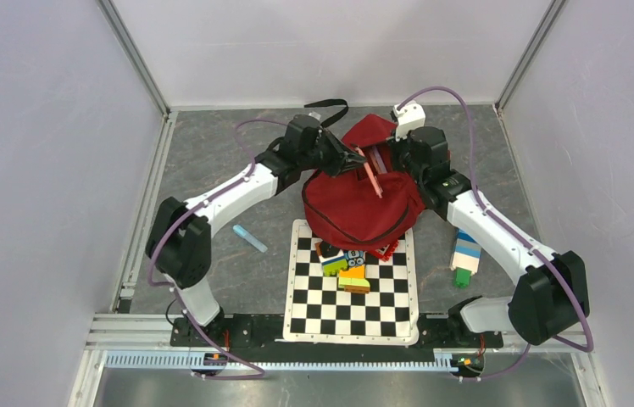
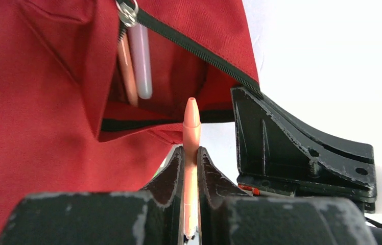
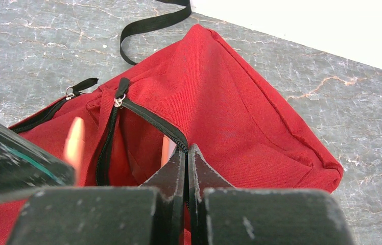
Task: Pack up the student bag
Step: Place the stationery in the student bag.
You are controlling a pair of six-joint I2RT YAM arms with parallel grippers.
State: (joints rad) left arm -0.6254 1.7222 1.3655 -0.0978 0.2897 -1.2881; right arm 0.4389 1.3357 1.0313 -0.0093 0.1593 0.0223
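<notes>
From above, the dark red bag (image 1: 356,216) lies slumped on the grey table (image 1: 212,170) between the 2 arms, and its opening gapes between the 2 pincers. The left pincer (image 1: 355,159) is at the opening's left side, closed on a pink pen (image 1: 371,174) that slants over the mouth. The right pincer (image 1: 390,156) is just across from it at the right rim. A black strap (image 1: 330,105) trails beyond the left pincer. Nearer the bases than both pincers, the bag's lower edge overlaps a checkered board (image 1: 352,309) that carries a few coloured blocks (image 1: 343,264). A blue pen (image 1: 249,238) lies well apart from the left pincer, and a white, blue and green block stack (image 1: 464,257) lies well behind the right one.

In the left wrist view, the jaws clamp the pink pen between them, with its tapered tip pointing at the pocket just ahead. Inside that pocket are 2 more pens, a lilac pen (image 2: 142,61) and an orange pen (image 2: 126,66), below a metal zip ring (image 2: 127,10). Black zip tape runs down the rim to the right pincer's finger, right of this pincer.

In the right wrist view, the jaws are shut tight on the rim, where the zip reaches their tips. The bag is woven red cloth with black zips, and a pull tab (image 3: 120,94) sits left of the pincer. Its far corner rests on the table beyond.
</notes>
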